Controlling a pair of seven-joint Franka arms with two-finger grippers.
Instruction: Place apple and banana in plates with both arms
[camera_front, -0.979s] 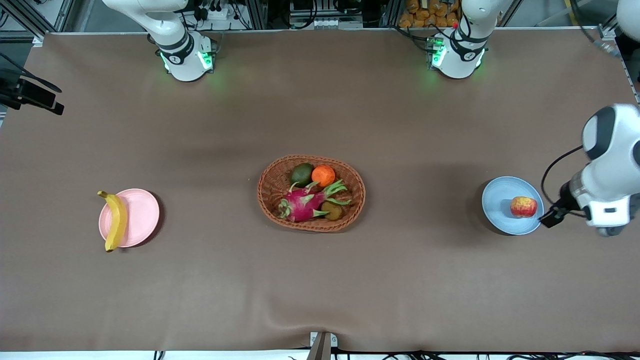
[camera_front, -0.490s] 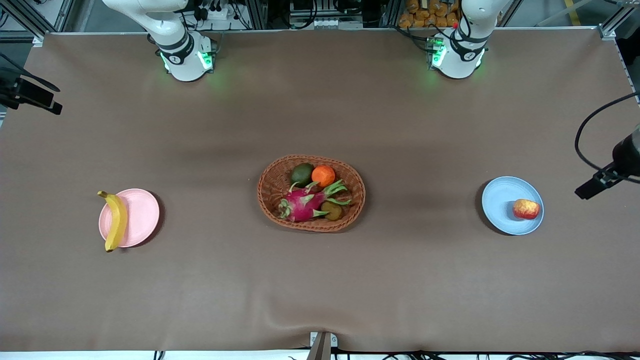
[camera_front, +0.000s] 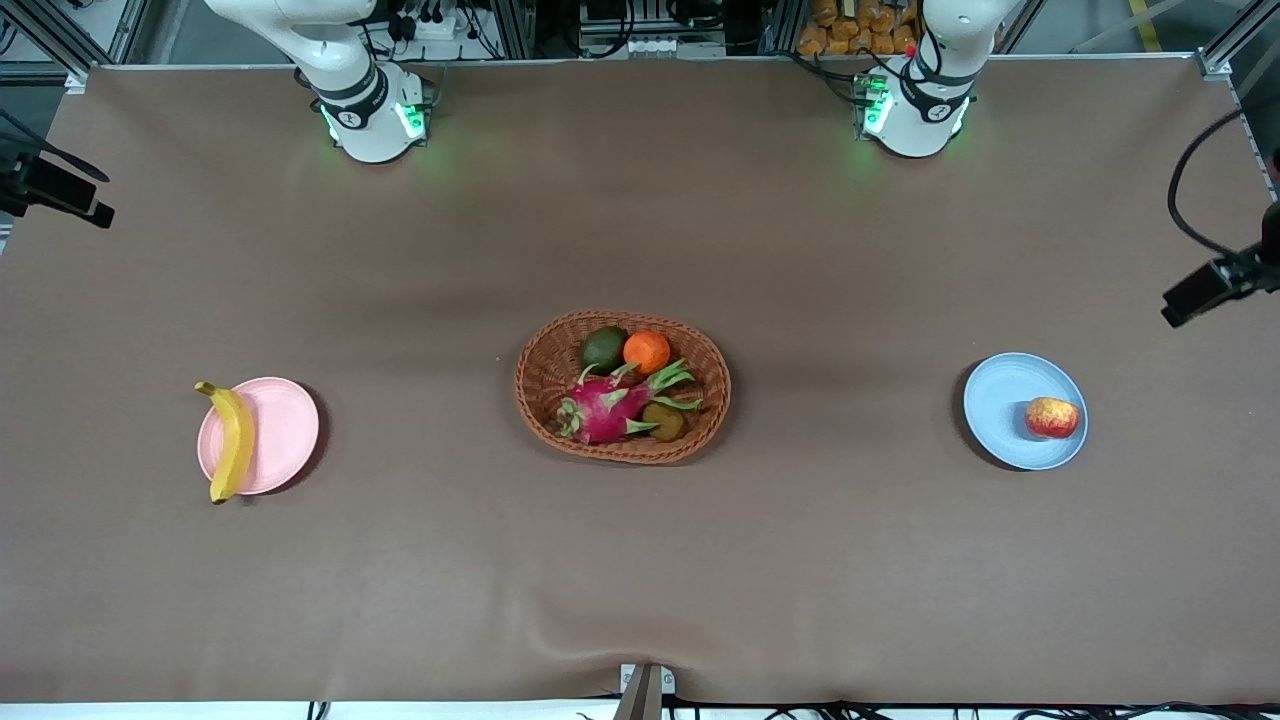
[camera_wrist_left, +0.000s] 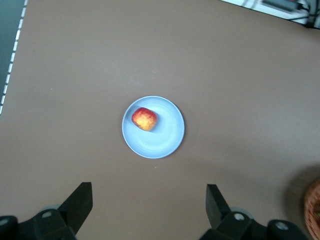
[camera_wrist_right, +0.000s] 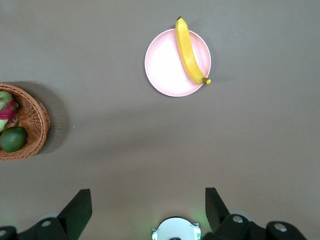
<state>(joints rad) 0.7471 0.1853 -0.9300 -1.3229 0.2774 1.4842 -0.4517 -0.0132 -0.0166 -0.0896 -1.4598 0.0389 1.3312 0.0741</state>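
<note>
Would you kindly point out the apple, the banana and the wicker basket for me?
apple (camera_front: 1051, 417): front view, middle of its red skin.
banana (camera_front: 235, 443): front view, mid-length of the yellow peel.
wicker basket (camera_front: 545, 372): front view, bare woven wall toward the right arm's end.

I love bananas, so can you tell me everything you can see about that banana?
The banana is long, slim and gently curved, smooth bright yellow with a darker stem tip. It looks whole and unpeeled. It lies flat across the edge of the pale pink plate, on the side toward the right arm's end of the table, and both its ends stick out past the rim. Only the plate touches it, as far as can be seen; no gripper is close to it.
</note>
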